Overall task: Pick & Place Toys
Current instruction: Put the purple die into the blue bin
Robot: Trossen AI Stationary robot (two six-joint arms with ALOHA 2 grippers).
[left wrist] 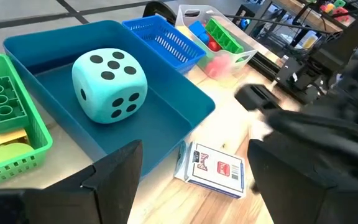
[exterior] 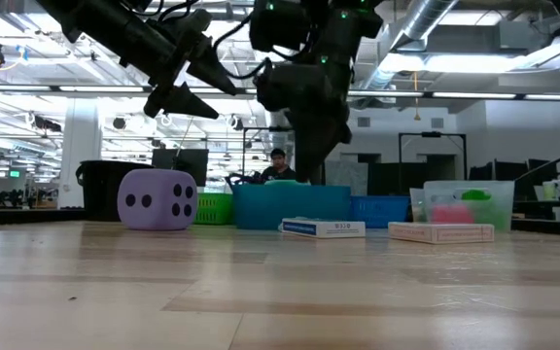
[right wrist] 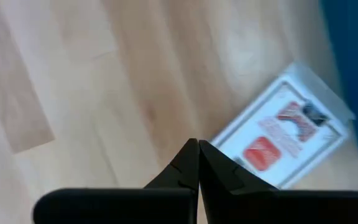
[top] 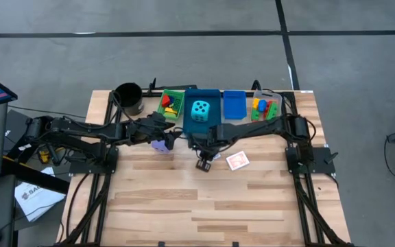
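- Right gripper [right wrist: 197, 163] fingers closed together, holding nothing — just beside card box [right wrist: 283, 132] on the table by the blue bin [top: 202, 122].
- Left gripper [left wrist: 185, 180] open, empty, above purple die [exterior: 157, 200].
- Step: card pickup — next, likely reopen and straddle the box.

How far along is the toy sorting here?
Done: the cyan die sits in the blue bin, bricks in the green bin. In hand: nothing; the right tool is shut and empty near a card pack. Left: the purple die, beside the open left tool, and both card packs.
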